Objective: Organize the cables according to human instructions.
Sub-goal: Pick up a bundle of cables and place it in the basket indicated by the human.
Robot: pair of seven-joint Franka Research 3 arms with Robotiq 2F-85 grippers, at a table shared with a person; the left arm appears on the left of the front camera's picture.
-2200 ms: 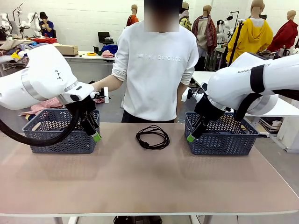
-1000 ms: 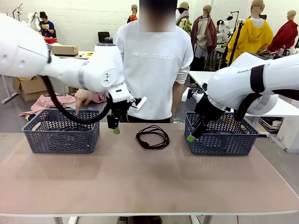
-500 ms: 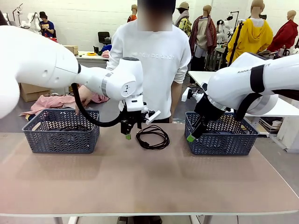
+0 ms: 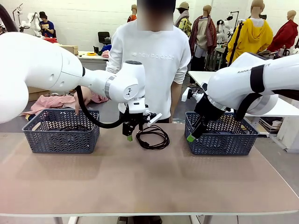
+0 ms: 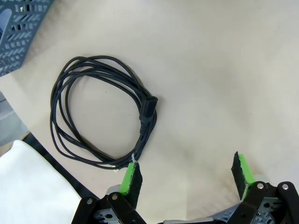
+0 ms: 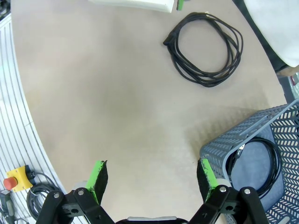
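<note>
One coiled cable [image 4: 153,136] lies flat on the table [image 4: 149,182], and we see our left gripper [image 5: 187,177] hanging over it with jaws wide, the loop just beyond its left finger. Our right gripper [image 6: 152,179] also stands wide and empty, a basket [image 6: 254,140] holding another cable [image 6: 257,161] beside its right finger

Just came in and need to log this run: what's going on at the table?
The left gripper, open and empty, hangs over the table beside a coiled cable lying loose between two baskets. The right gripper, also open, sits by the right basket, which holds another cable. The person stands at the far side with a hand at the left basket. The loose cable is not yet gripped.
</note>
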